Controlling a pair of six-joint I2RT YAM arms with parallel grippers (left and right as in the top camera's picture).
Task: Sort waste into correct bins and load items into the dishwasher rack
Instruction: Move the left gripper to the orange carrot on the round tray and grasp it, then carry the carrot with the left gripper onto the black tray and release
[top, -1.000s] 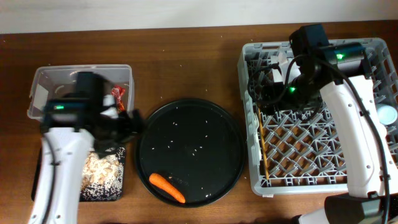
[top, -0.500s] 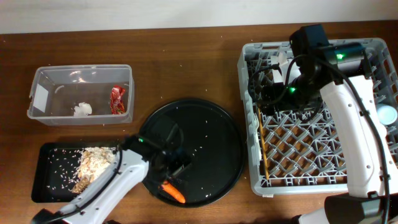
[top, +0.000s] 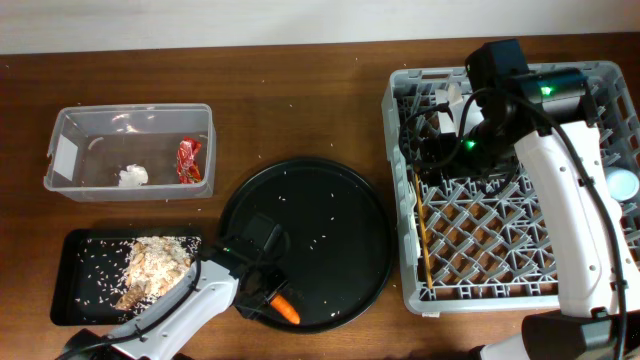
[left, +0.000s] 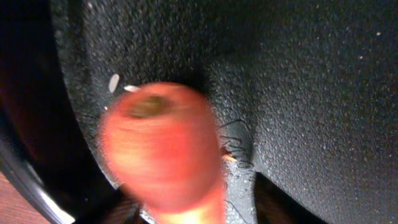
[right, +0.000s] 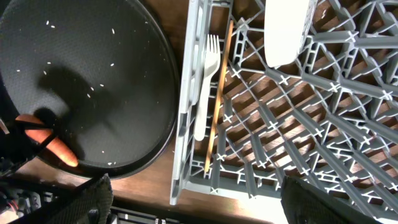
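At the near rim of the large round black tray (top: 330, 166), the left fingers (top: 270, 298) are around the orange carrot (top: 287, 312), probably to bin it; a grasp cannot be told. The right fingers (right: 96, 198) stand released.

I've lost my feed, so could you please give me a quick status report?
Left gripper at carrot on round black tray, grip unconfirmed. Right gripper open, empty, over dishwasher rack. Nothing blocking the carrot.

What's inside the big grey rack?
A white fork and wooden chopsticks lie in the dishwasher rack along the edge by the round tray, and something white sits at the far end. The right arm covers the middle, so whatever is under it is hidden.
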